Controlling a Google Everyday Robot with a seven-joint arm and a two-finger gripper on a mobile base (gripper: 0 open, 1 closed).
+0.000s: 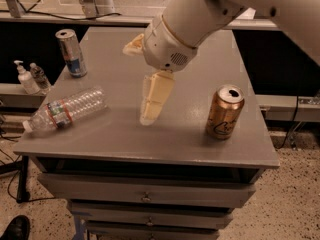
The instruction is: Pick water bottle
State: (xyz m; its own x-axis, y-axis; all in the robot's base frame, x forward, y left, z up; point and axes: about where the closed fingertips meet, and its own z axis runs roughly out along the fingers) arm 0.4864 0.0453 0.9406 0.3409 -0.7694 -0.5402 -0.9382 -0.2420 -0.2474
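The water bottle (66, 110) is clear ribbed plastic with a white cap and a red, white and green label band. It lies on its side at the front left of the grey table (150, 144), cap toward the left edge. My gripper (137, 85) hangs over the middle of the table, to the right of the bottle and apart from it. Its cream fingers (154, 96) are spread and hold nothing. The long finger points down at the tabletop.
A gold soda can (225, 112) stands at the front right. A silver and blue can (71, 52) stands at the back left. A white pump dispenser (24, 78) and a tiny clear bottle (39, 76) stand on a lower shelf left of the table. Drawers sit below the tabletop.
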